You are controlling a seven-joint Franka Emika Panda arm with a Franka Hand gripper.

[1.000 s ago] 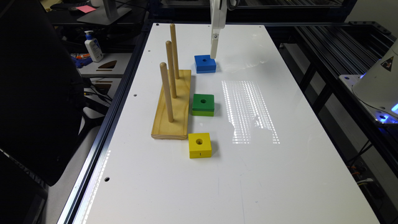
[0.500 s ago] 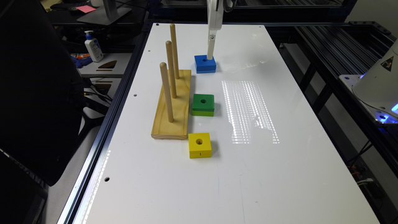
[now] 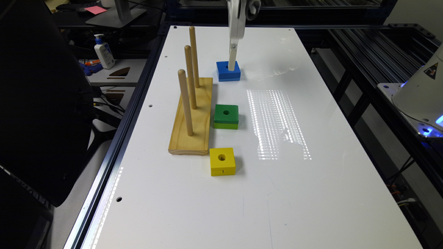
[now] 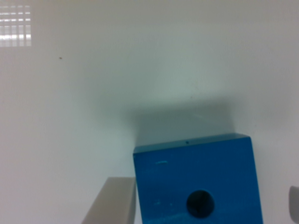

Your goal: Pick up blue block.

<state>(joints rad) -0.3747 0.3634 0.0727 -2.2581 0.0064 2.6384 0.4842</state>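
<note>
Fingers (image 4: pixel 117 200) lowered, now straddling blue block (image 4: pixel 198 179)

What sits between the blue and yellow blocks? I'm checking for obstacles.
The green block lies between the blue block and yellow block, seen in the exterior view.

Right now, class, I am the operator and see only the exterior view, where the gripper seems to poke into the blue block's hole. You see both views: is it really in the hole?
Observer: No. In the wrist view the blue block has an empty, dark hole.
Operator: Then where are the fingers?
Observer: One finger stands beside one side of the block, and the other finger is past the opposite side.
Operator: Closed on it?
Observer: Not yet. White table shows between the block and that second finger, so the gripper is open.
</note>
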